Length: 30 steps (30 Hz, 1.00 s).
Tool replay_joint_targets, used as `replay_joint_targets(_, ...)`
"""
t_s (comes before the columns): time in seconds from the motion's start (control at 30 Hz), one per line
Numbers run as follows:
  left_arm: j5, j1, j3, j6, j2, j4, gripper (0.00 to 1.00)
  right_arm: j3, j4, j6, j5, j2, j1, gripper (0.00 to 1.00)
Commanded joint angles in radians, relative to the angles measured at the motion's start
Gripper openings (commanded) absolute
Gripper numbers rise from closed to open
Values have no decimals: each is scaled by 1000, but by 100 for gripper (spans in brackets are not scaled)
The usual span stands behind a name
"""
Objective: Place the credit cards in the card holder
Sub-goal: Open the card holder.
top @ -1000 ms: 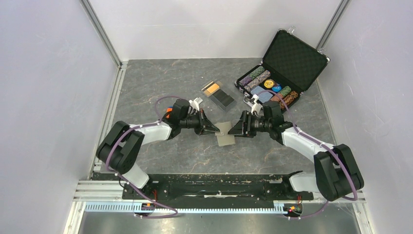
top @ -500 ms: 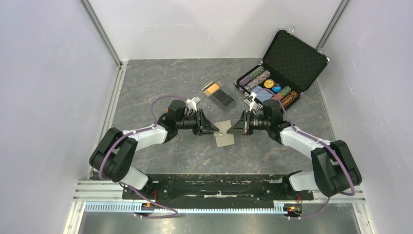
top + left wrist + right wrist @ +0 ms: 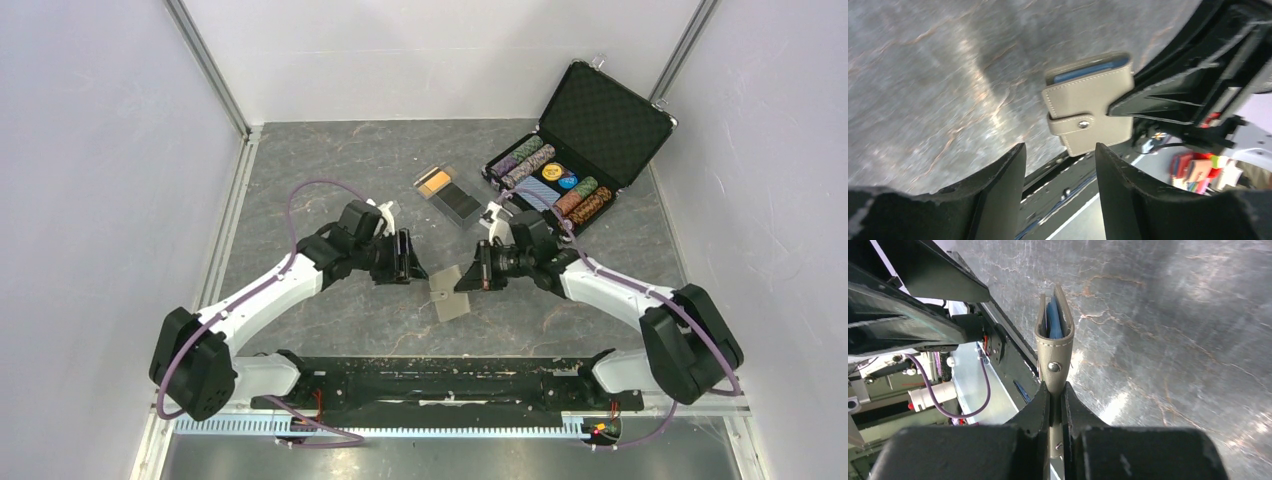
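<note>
Card holder (image 3: 449, 292): swaps L→R, sits pinched in right gripper (image 3: 463, 283) mid-frame; wide fingers on left gripper (image 3: 408, 262), freed for credit cards (image 3: 447, 192).

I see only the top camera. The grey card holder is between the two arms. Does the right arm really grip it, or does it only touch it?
Observer: It grips. In the right wrist view, the right gripper has its jaws shut on one edge of the card holder, which stands on edge in front of it.
Operator: Thank you. Does the left arm hold it too?
Observer: No. In the left wrist view, the left gripper has its jaws open with nothing between them, and the holder is apart from it.
</note>
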Motion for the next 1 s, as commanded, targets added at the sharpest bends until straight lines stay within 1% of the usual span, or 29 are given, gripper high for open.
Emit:
replay_joint_targets(0.0,-165,-36,55,111,-35,-232,59,93,-2,8,74,41,74,0)
replay_joint_targets(0.17,-261,-99,82,110,-33,-308,59,176,11,33,71,124,143,0)
replay_joint_targets(0.37,-281,-152,76,88,-8,-295,59,278,-9,40,81,202,211,0)
replay_joint_targets(0.57,-332,-187,86,67,16,-298,58,310,-17,51,91,237,250,0)
replay_joint_targets(0.67,-381,-186,89,61,38,-314,53,310,-15,55,88,235,258,0)
replay_joint_targets(0.8,-437,-186,108,59,73,-333,40,305,-39,39,83,227,258,0)
replay_joint_targets(0.97,-485,-183,116,40,122,-359,34,291,-90,6,96,193,257,0)
